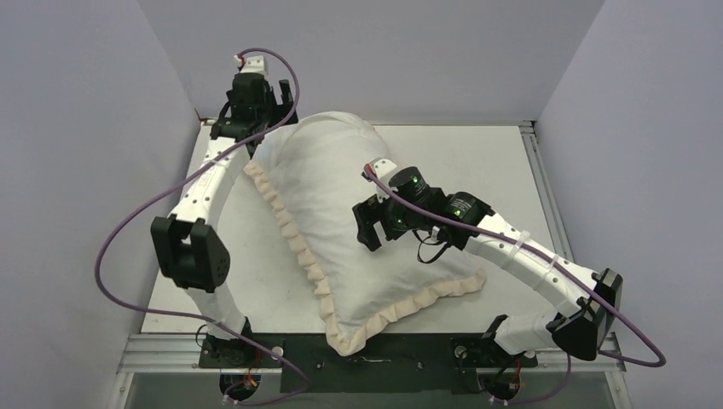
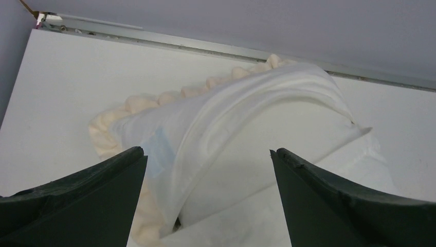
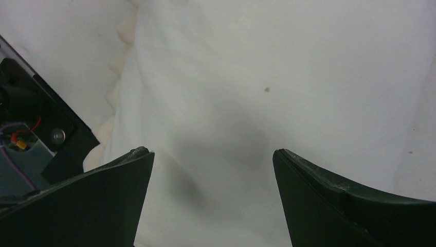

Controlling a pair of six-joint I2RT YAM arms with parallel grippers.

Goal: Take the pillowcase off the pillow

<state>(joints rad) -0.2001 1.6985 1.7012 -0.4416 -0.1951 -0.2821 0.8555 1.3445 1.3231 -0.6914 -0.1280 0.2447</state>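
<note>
The pillowcase [image 1: 341,213] lies diagonally on the table, white face up, with its cream ruffled frill [image 1: 294,234] along the left and near edges. It is plump, so the pillow is inside and mostly hidden. My left gripper [image 1: 263,136] is open at the far end of the case. In the left wrist view [image 2: 205,151] it hangs well above a raised white fold [image 2: 247,113] at the case's mouth, holding nothing. My right gripper [image 1: 372,232] is open over the middle of the case. In the right wrist view [image 3: 212,151] it is just above the white fabric [image 3: 267,77].
The white table [image 1: 486,162] is boxed in by grey walls on the left, back and right. A metal rail [image 2: 205,47] runs along its far edge. The black base plate [image 1: 384,349] holds the arm bases at the near edge.
</note>
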